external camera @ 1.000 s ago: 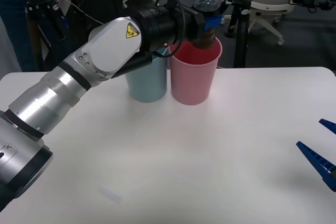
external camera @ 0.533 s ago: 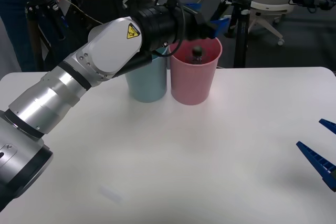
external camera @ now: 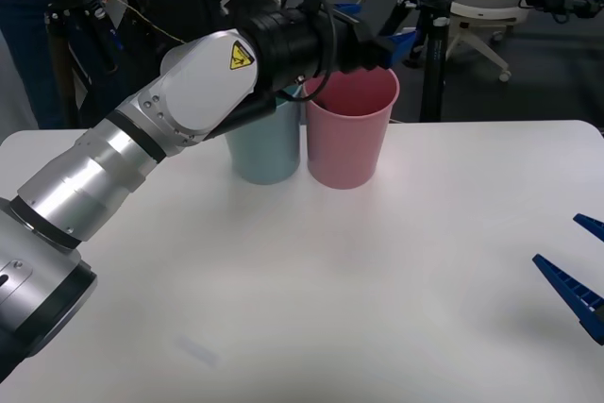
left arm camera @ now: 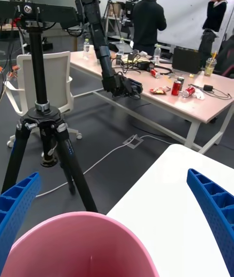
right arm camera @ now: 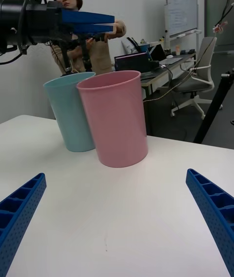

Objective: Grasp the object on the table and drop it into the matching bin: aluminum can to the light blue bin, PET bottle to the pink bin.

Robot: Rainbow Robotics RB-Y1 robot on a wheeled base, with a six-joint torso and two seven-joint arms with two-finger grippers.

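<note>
Silver-white arm point(external camera: 142, 139), blue ribbed fingers point(external camera: 566, 282)

1. The pink bin point(external camera: 350, 129) stands upright on the white desk point(external camera: 377, 271), tapering downward.
2. The light blue bin point(external camera: 265, 149) stands upright, touching the pink one's left side.

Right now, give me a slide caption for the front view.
Left gripper open above the pink bin, light blue bin beside it; right gripper idle, open.

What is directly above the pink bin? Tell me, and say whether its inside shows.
The open left gripper hangs over the pink bin, holding nothing. The bin's depths and bottom are hidden by its own wall.
</note>
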